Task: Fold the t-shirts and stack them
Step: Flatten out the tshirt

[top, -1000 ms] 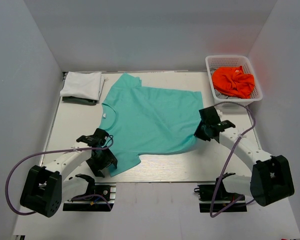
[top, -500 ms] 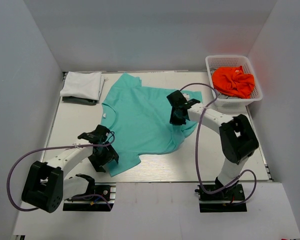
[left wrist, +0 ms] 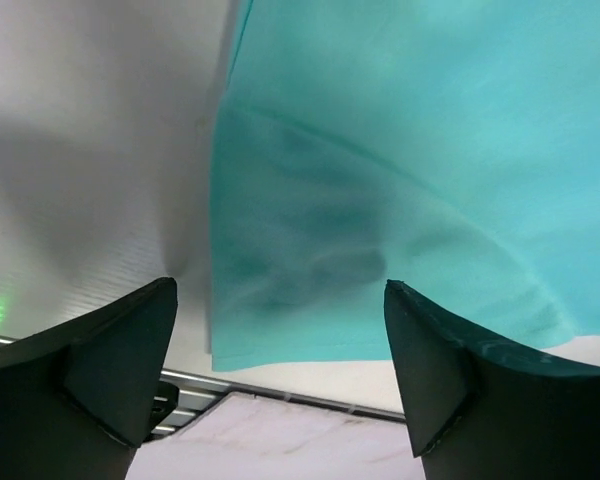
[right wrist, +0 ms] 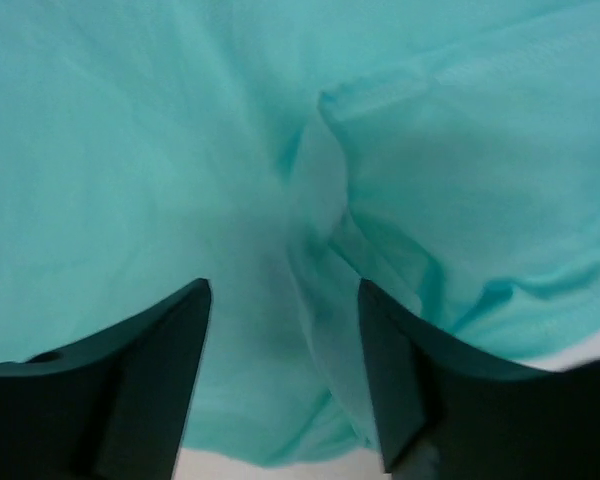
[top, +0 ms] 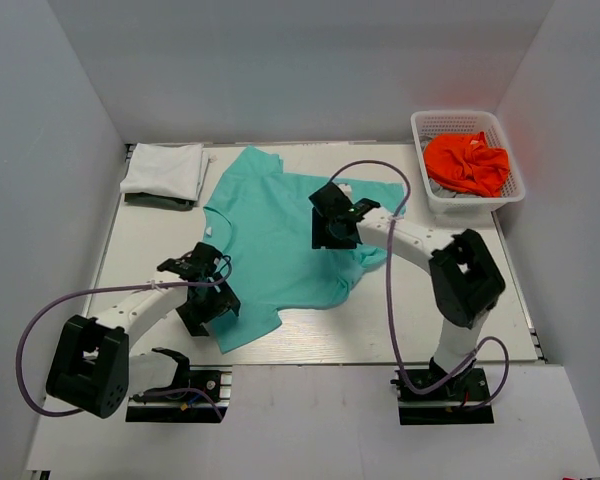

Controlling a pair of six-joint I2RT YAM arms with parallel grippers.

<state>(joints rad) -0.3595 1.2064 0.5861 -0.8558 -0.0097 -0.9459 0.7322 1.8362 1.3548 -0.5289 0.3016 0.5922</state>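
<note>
Left claw [top: 205,297]: it's hanging low over the near-left corner of the teal shirt [top: 270,230], right where the sleeve is ending. The fingers [left wrist: 120,350] are standing wide apart, nothing between them, cloth and a strip of bare tabletop [top: 150,240] showing below.
Right claw [top: 332,222]: it's hovering over the middle of the shirt with the arm reaching in from the right. The jaws are standing apart and gripping nothing, and a folded edge of cloth is running under the gap.
Teal shirt: it's lying spread across the middle of the tabletop, neck toward the left, with its right part lying doubled over and rumpled toward the centre.
Far-left corner: a folded white shirt [top: 165,168] is resting on a dark shirt [top: 155,202], only a sliver of the dark one peeking out.
Far-right corner: the orange shirt [top: 467,163] is sitting bunched up inside the basket [top: 460,118], well apart from both claws.
</note>
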